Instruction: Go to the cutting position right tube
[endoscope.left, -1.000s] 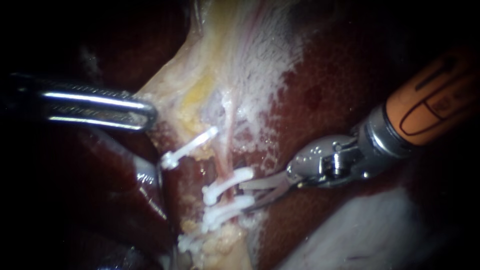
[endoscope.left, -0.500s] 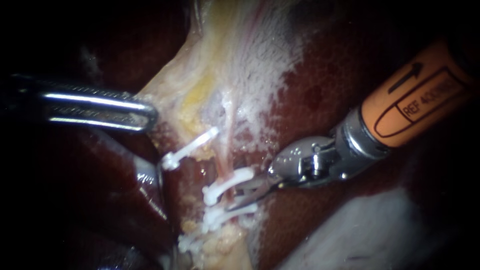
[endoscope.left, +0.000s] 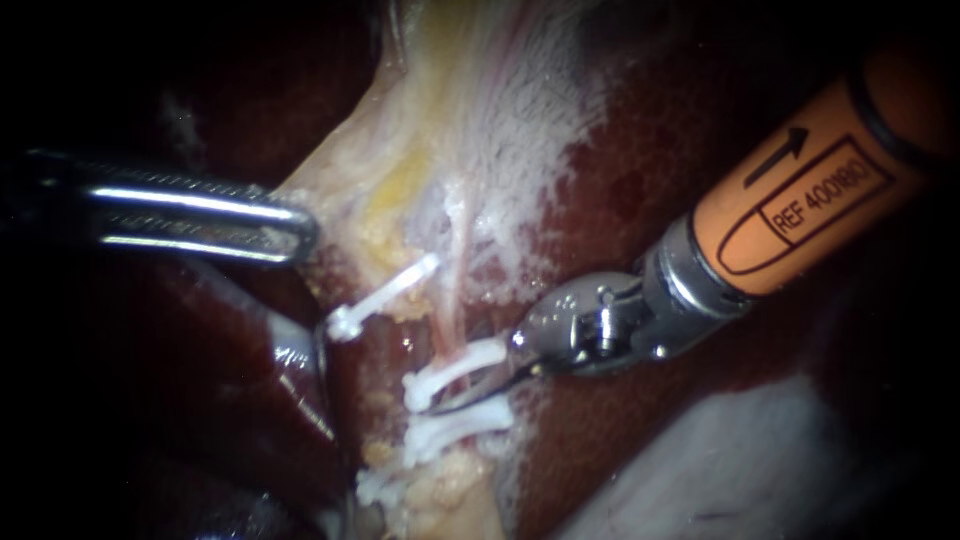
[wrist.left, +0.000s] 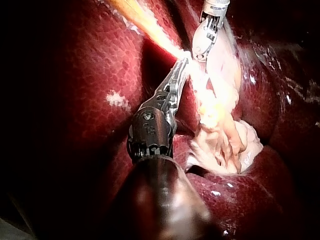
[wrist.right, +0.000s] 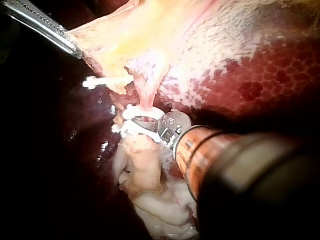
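Note:
The right tube (endoscope.left: 452, 322) is a thin pink strand running down from the pale gallbladder tissue (endoscope.left: 450, 150). Two white clips cross it, an upper clip (endoscope.left: 462, 362) and a lower clip (endoscope.left: 455, 425). My right instrument (endoscope.left: 462, 392), on an orange shaft, reaches in between these two clips. Its thin curved blades stand slightly open at the tube, as the right wrist view (wrist.right: 140, 120) also shows. My left instrument (endoscope.left: 292, 228) is shut on the edge of the gallbladder tissue and holds it taut toward the left (wrist.left: 181, 67).
Another white clip (endoscope.left: 385, 292) lies on the edge of the gallbladder tissue to the left. Further clips and yellowish fat (endoscope.left: 430, 490) sit below. Dark red liver (endoscope.left: 640, 170) surrounds the field. A pale whitish patch (endoscope.left: 740, 470) lies under the right shaft.
My right instrument has moved left along the liver, bringing its blades from beside the clips to between the two clips at the tube. The left instrument has stayed still.

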